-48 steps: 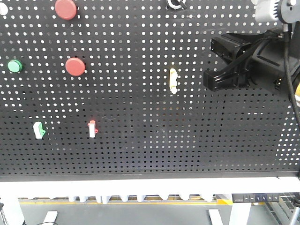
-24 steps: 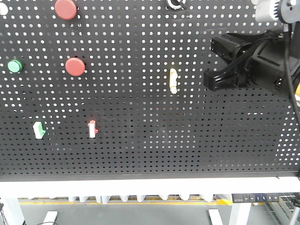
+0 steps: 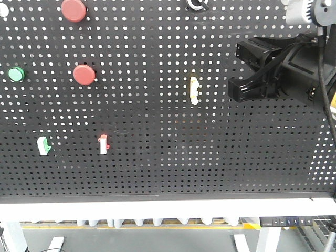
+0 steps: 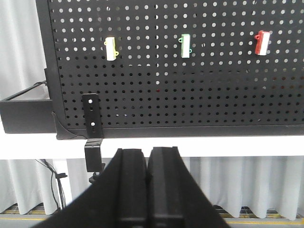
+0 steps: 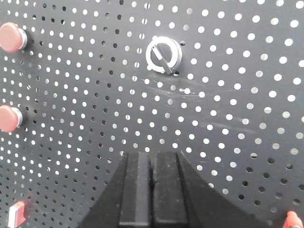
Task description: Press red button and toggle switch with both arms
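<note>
The black pegboard (image 3: 157, 131) fills my front view. My right gripper (image 5: 152, 190) hovers near its upper right, fingers pressed together, empty; my left gripper (image 4: 147, 185) sits below the board, likewise closed. The red button (image 3: 73, 10) sits top left. The toggle switch (image 4: 262, 42), I think, is the small red piece.

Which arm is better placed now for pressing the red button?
Right. The right gripper is shut and close to the pegboard, with the red button in its wrist view. The left gripper sits low, facing only small switches.
</note>
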Motion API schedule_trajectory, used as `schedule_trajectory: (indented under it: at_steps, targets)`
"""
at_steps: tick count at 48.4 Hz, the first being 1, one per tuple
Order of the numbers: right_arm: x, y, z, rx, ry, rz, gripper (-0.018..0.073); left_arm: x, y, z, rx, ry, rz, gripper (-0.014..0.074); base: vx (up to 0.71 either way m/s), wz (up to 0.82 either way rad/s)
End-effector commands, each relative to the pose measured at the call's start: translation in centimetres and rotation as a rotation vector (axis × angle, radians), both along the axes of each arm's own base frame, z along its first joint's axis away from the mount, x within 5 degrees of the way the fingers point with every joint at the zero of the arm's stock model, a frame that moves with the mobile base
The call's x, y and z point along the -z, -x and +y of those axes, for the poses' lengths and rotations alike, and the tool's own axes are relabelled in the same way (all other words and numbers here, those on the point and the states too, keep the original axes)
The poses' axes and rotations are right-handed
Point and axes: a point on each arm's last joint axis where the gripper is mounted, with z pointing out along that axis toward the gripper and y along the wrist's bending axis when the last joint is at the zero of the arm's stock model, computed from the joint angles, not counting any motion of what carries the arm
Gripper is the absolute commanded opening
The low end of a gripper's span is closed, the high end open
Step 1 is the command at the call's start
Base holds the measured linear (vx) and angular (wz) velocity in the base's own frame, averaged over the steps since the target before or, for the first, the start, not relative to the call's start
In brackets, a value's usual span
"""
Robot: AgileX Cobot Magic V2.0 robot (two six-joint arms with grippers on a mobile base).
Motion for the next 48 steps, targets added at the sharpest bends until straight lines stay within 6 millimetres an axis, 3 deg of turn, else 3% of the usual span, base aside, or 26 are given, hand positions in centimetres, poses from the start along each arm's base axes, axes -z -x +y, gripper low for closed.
schedule_trajectory:
  at_steps: [1,17,23,28,41,48]
  targets:
    - [-1.8,1.1,-0.4,-0.022,-0.023,-0.065,0.0000,0.5,-0.2,0.0,0.002,0.017,-0.030,0.0002,0.00,0.00]
    - [-1.8,1.1,-0.4,-0.022,-0.023,-0.065,0.0000,0.5,-0.2,0.0,0.002,0.017,-0.030,0.0002,0.00,0.00]
    - [-0.8,1.6,-0.8,0.003,0.018,-0.050,0.0000,0.5,-0.2,0.0,0.002,0.017,-0.030,0.0002,0.00,0.00]
    - [1.2,3.5,-2.0,0.039,0.054,-0.012,0.0000,0.5,-0.2,0.0,0.002,0.017,-0.030,0.0002,0.00,0.00]
    - [5.6,11.5,-7.7,0.159,-0.077,0.056,0.0000,0.5,-0.2,0.0,0.002,0.017,-0.030,0.0002,0.00,0.00]
    - [9.6,15.1,-10.3,0.285,-0.043,0.028,0.0000,0.5,-0.2,0.0,0.002,0.017,-0.030,0.0002,0.00,0.00]
